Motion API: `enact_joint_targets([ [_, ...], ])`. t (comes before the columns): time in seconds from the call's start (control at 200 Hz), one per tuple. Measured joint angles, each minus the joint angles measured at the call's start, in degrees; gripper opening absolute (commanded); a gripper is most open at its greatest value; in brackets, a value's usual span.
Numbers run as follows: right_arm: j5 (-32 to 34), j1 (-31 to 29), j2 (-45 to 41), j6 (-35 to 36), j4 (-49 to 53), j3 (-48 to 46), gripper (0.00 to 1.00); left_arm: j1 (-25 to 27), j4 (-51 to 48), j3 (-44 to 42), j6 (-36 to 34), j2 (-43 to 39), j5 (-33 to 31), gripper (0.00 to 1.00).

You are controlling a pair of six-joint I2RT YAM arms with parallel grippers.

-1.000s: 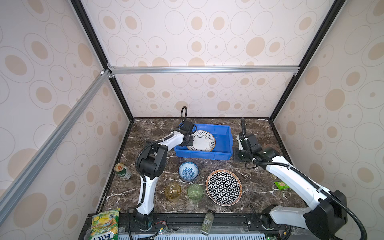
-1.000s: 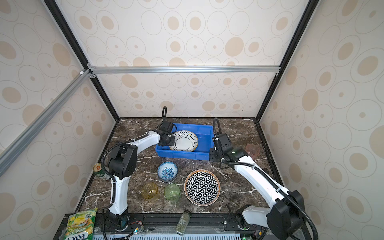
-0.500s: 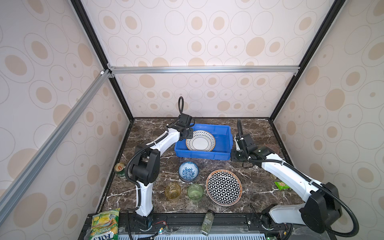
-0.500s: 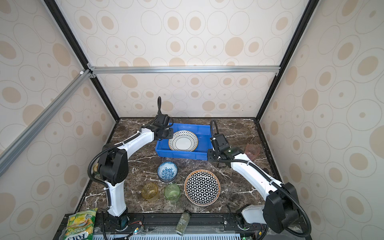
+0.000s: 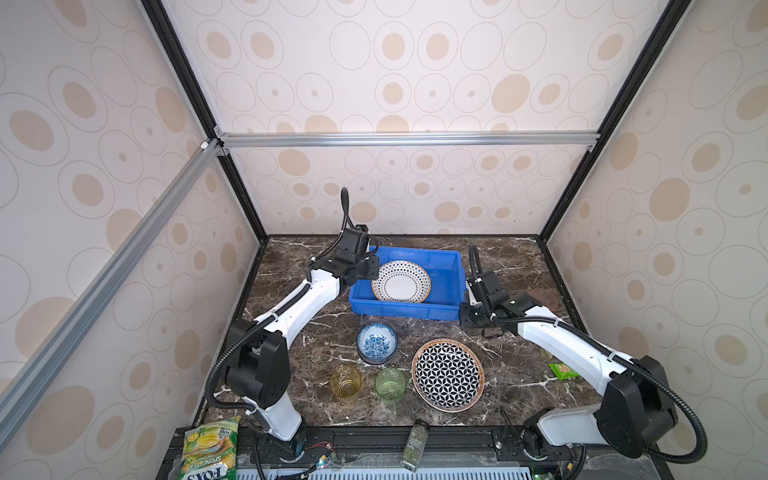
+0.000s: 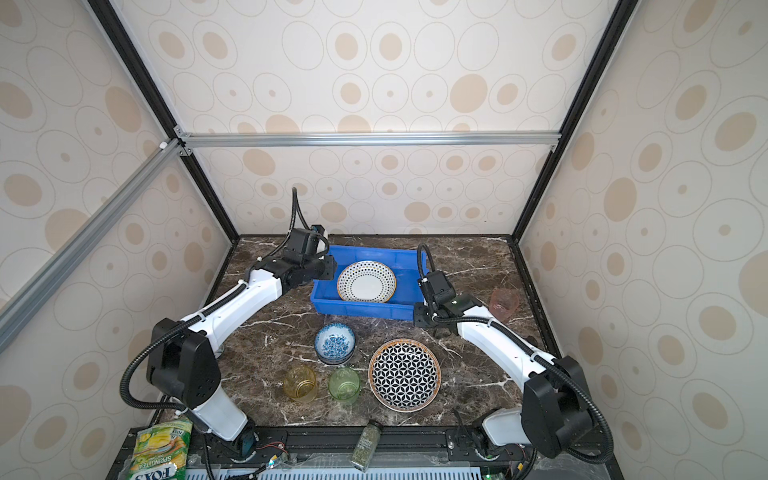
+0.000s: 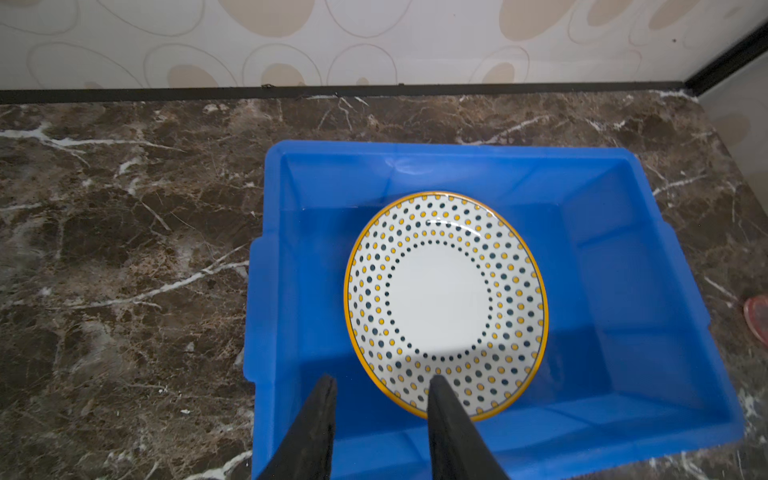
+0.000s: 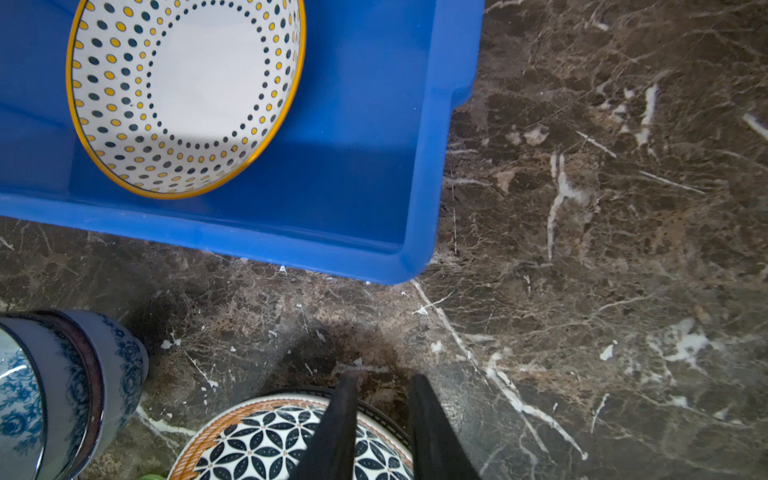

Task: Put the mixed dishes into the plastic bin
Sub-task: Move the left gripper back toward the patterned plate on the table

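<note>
Slippage is the risk: the black-patterned plate (image 5: pixel 447 374) lies flat on the table (image 5: pixel 513 365) near the blue bin (image 5: pixel 405 311), its low rim offering the right gripper (image 8: pixel 382 379), parted and empty, little hold. Left gripper (image 7: pixel 380 379) hangs released over the dotted plate (image 5: pixel 401 281) in the bin.

"FOX'S", "SPRING TEA", upside down on green-yellow packet (image 5: pixel 210 451)

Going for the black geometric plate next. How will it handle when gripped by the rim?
The black geometric plate looks glazed: probably rigid, fairly heavy and slippery at the rim. It lies flat on the table, so getting under its edge may be awkward. Likely breakable if dropped; the green tumbler stands close beside it.
</note>
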State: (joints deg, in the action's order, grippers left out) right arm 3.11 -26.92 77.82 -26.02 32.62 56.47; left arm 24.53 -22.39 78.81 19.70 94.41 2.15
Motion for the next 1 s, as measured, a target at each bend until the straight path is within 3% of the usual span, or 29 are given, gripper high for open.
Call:
enact_joint_targets([
  [0.315, -1.49, 0.00, -3.19, -0.76, 2.84, -0.63, 0.27, 1.86, 0.72, -6.93, -2.40, -7.65, 8.04, 0.38],
  [1.001, -2.03, -0.87, -12.09, -2.62, 11.76, -3.85, 0.30, 14.62, -3.63, -6.93, -3.96, -9.31, 6.43, 0.37],
])
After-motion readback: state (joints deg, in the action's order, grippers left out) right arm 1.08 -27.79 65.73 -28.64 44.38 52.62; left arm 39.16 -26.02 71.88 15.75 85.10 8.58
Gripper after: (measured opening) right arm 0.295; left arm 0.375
